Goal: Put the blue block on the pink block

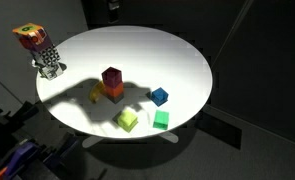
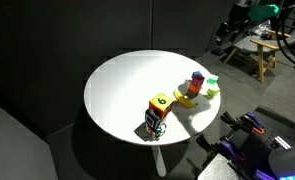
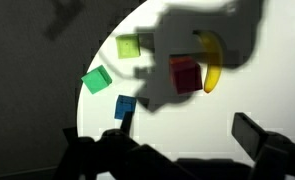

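The blue block (image 1: 159,97) sits alone on the white round table (image 1: 177,55). It also shows in the wrist view (image 3: 126,105). The pink block (image 1: 112,76) stands on top of an orange-red block (image 1: 114,92), a short way from the blue one. In the wrist view the pink block (image 3: 185,73) lies in shadow beside a yellow banana (image 3: 211,65). My gripper (image 3: 187,135) is open and empty, held above the table. Its left finger is close to the blue block in the picture. The gripper shows at the top right of the second exterior view.
A green cube (image 1: 161,120) and a yellow-green cube (image 1: 127,120) sit near the table's front edge. A banana (image 1: 97,95) lies beside the stack. A stack of patterned blocks with a red and yellow top (image 1: 45,52) stands at the table's rim.
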You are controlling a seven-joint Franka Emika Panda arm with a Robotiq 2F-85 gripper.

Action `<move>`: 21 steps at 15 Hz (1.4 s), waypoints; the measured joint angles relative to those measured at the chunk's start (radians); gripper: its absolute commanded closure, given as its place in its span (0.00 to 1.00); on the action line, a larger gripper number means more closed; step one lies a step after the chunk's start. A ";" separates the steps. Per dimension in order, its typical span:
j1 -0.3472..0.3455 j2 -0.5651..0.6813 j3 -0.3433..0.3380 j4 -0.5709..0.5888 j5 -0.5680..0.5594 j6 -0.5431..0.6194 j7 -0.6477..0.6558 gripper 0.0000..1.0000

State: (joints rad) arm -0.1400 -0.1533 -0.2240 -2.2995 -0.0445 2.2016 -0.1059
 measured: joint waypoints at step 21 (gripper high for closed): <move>-0.083 0.344 0.005 0.185 0.041 0.148 -0.221 0.00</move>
State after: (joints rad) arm -0.2230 0.1905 -0.2186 -2.1146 -0.0038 2.3499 -0.3268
